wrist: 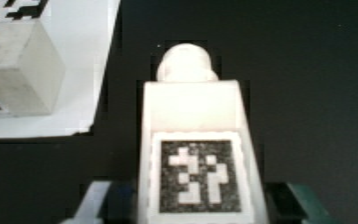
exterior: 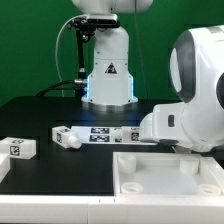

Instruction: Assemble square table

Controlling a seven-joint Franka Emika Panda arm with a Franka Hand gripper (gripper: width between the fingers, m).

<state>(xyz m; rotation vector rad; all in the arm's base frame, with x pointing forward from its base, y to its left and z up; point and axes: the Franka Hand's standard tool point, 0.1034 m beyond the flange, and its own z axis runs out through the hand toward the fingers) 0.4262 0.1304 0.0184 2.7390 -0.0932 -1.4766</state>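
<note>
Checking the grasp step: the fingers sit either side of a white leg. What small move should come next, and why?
Probably lift the leg: the gripper has closed on it, but firm contact on its sides isn't clearly visible.

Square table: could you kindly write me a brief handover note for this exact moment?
Gripper: jaws have closed on the centre leg, which lies on its side; a firm grip is not clear.
Tabletop: at the front, with no leg seen fitted in it.
Outer loose leg and inner loose leg: toward the exterior view's left of the marker board.
Done: one leg reached.
Left: lift it, fit it into the tabletop, then fit the others.
</note>
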